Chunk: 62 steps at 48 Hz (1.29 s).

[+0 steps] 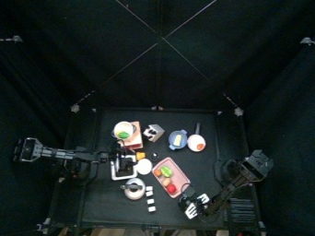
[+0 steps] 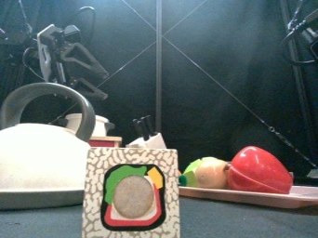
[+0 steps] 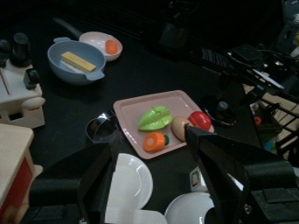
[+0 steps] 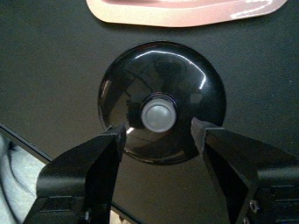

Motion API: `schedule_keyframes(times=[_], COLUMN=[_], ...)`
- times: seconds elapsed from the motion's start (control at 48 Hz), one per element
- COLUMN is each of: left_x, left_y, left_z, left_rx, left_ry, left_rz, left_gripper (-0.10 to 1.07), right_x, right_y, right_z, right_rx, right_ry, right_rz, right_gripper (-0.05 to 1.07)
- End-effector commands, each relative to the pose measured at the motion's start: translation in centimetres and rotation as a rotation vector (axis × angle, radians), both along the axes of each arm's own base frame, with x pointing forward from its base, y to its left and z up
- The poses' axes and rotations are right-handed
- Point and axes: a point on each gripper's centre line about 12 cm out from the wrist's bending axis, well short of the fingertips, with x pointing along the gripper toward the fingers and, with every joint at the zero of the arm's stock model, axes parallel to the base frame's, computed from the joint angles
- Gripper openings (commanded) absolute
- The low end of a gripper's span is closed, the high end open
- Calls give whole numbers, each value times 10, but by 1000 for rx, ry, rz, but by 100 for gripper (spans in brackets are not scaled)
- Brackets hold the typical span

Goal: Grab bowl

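Judged barely begun, with nothing grabbed so far. Found the blue bowl [image 3: 73, 72], holding a yellow slab, sitting on the table [image 1: 99, 120] toward its far side, well apart from both tools and touched by neither. Found the left tool [image 3: 158, 164] open and empty, hanging above the near edge of a white plate [image 3: 131, 178], aimed across the pink tray [image 3: 126, 110] toward the bowl. Found the right tool [image 4: 158, 133] open as well, gripping nothing, its jaws straddling the near rim of a black disc [image 4: 158, 77] with a grey knob, close to the table's front corner and far from the bowl. Left to do, by this reading: the whole reach, the closing on the rim, and the lift. Took the left arm for the better placed of the two. Noted a small pale frying pan with an orange piece just beside the blue one, possibly touching it, and easily caught by mistake. Noted also the tray's vegetables, a red pepper [image 3: 201, 120] among them, lying between tool and bowl, so called for a path above them. Saw, nearer the front, a kettle [image 2: 44, 158] and a printed box [image 2: 130, 191], neither in the way.
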Motion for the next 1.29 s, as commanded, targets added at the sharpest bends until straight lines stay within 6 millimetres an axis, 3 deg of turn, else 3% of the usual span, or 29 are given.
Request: schedule_keyframes(times=[0.0, 0.625, 0.875, 1.083, 1.271], left_x=[2, 3, 3, 3, 3], left_y=[0, 0, 0, 0, 0], left_z=[6, 6, 6, 6, 6], left_rx=[2, 2, 3, 2, 3], left_ry=[-26, -23, -23, -23, -23], left_rz=[1, 1, 0, 1, 0], left_gripper=[94, 94, 94, 94, 94], right_x=[3, 8, 16, 21, 21], right_y=[1, -5, -13, -42, -92], right_z=[11, 14, 35, 64, 80], right_rx=[23, 26, 27, -15, -19], right_ry=[-26, -35, -113, -221, -269], right_rz=[-4, -22, -8, -7, -129], right_gripper=[93, 93, 93, 93, 93])
